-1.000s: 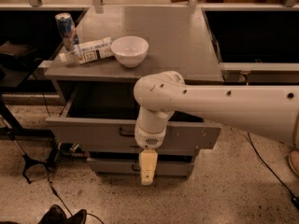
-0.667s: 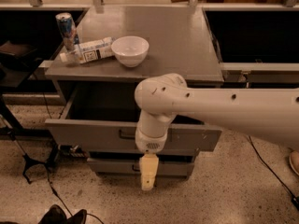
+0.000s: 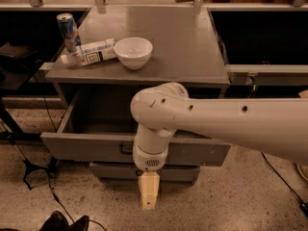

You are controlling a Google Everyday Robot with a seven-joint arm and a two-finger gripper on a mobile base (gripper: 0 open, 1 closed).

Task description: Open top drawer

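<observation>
Top drawer [image 3: 86, 148] stands well out from under the grey table [image 3: 187, 52], its dark inside showing; its grey front faces the camera, low in the view; a bit of its black handle [image 3: 125, 150] shows just left of the arm [image 3: 216, 121]; the white arm comes in from the right and bends down across the drawer front; the gripper [image 3: 148, 203] hangs below that front, pointing at the speckled floor [image 3: 231, 201], before a lower drawer [image 3: 180, 173]; whether it is apart or together I cannot tell; it holds nothing that shows. On the table sit a white bowl [image 3: 133, 52], a bottle [image 3: 95, 51] lying beside it, and a can [image 3: 67, 30] upright at the left edge.
</observation>
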